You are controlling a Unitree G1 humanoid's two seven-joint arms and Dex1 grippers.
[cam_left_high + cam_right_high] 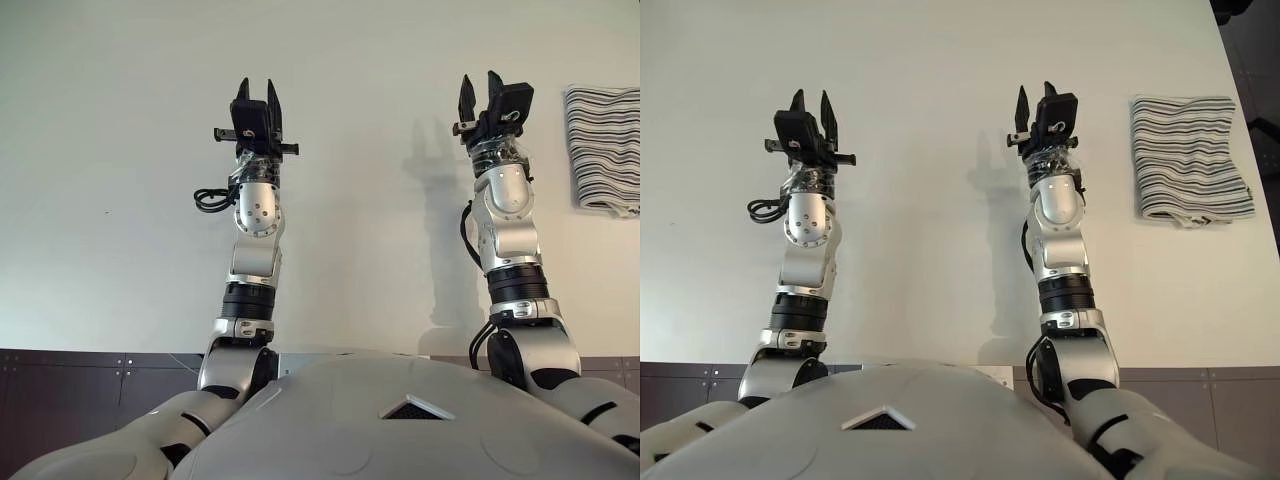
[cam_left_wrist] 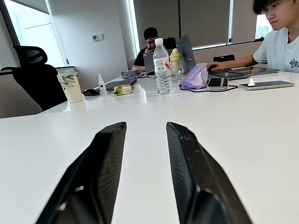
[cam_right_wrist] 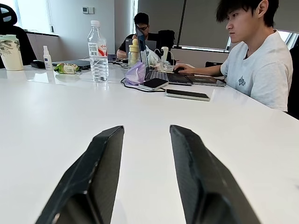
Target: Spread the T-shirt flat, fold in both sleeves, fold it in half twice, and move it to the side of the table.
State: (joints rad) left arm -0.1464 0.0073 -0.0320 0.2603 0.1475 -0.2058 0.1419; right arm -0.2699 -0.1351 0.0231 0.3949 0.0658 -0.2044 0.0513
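Lying folded at upper right, the striped T-shirt (image 1: 1185, 155) is running its stripes crosswise; left gripper (image 1: 812, 105) and right gripper (image 1: 1035, 100) are hanging released.

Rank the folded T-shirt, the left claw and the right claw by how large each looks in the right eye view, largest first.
1. T-shirt
2. left claw and right claw: these look alike, so I will not rank one above the other.

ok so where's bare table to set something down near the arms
The white table is bare between the left end effector and right end effector, and ahead of both. The folded striped T-shirt takes the right edge; the far end is crowded around a clear plastic water bottle.
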